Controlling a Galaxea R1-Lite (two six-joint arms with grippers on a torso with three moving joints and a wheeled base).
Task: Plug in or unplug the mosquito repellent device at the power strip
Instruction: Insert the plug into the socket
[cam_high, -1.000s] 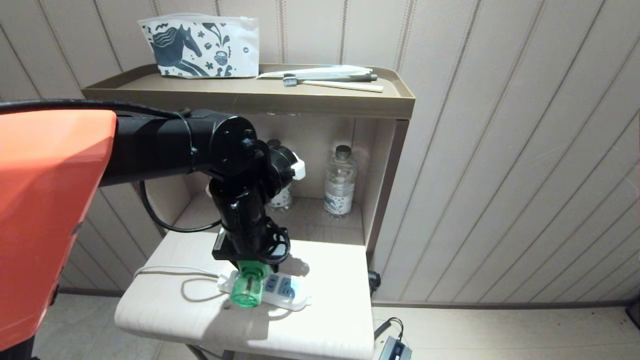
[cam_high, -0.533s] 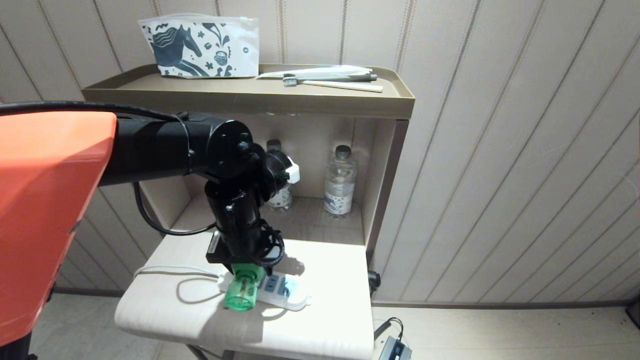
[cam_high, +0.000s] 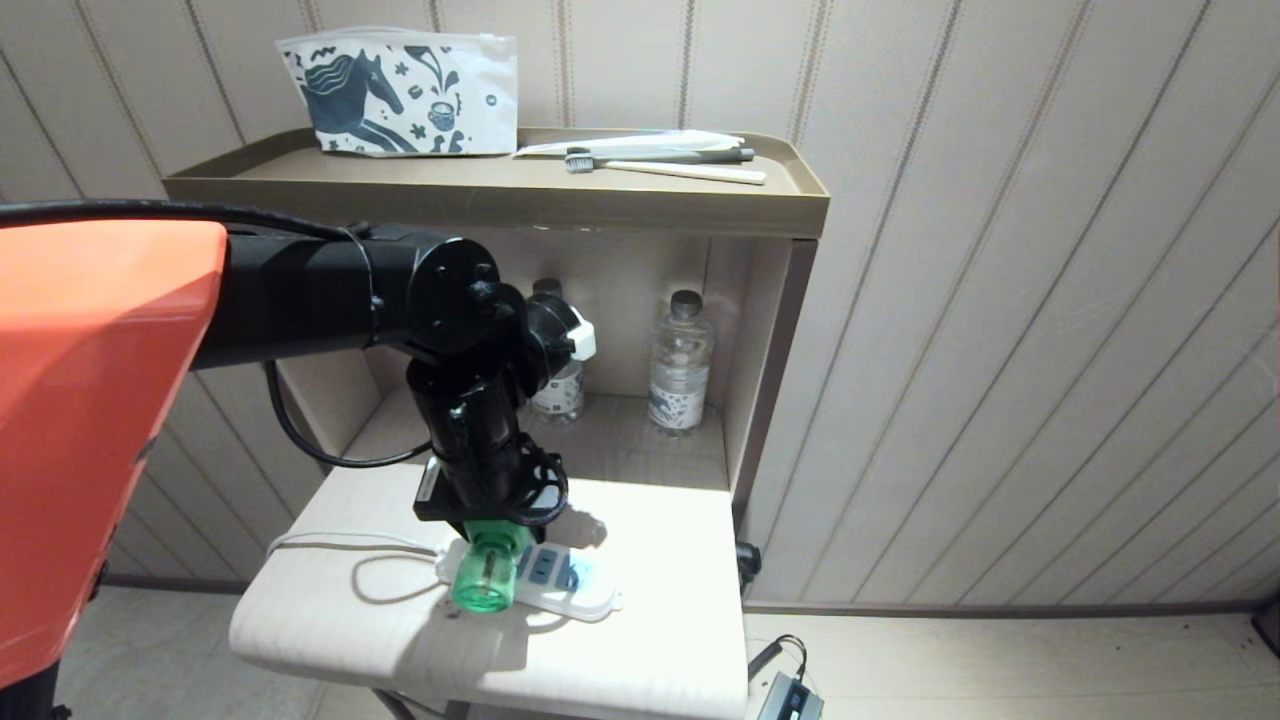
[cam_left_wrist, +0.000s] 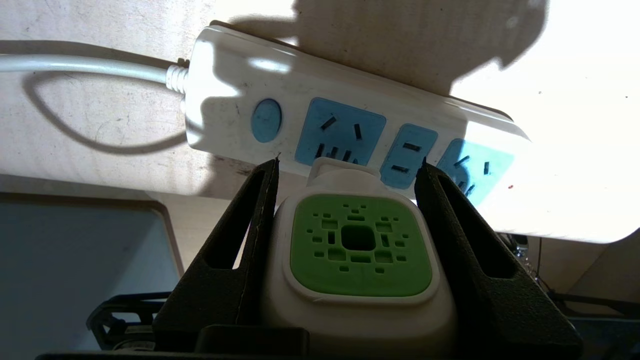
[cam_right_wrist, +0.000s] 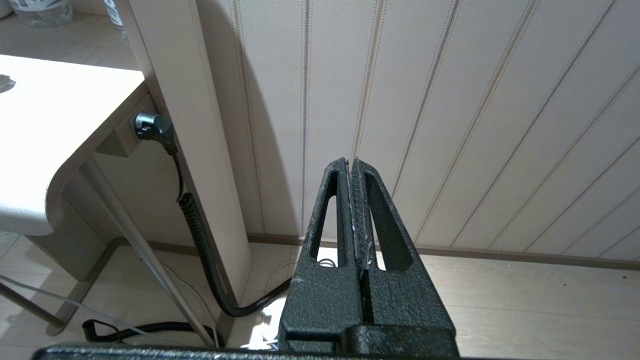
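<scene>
The left gripper (cam_left_wrist: 350, 165) points down over the pale table (cam_high: 650, 640), its two black fingers (cam_left_wrist: 250, 225) pressed against either side of the mosquito repellent device (cam_left_wrist: 357, 250), holding it by its white-and-green head. In the head view the device's green bottle (cam_high: 483, 585) juts toward the table's front edge, over the power strip (cam_high: 560, 590). From the wrist camera, the device sits just in front of the first blue socket, beside the round blue button (cam_left_wrist: 266, 120); whether its plug is seated cannot be told. The strip lies flat, its white cord (cam_high: 340, 545) looping off to the left. The right gripper (cam_right_wrist: 352, 170) hangs beside the table near the wall, fingers pressed together, empty. Two water bottles (cam_high: 680, 365) stand in the shelf behind.
</scene>
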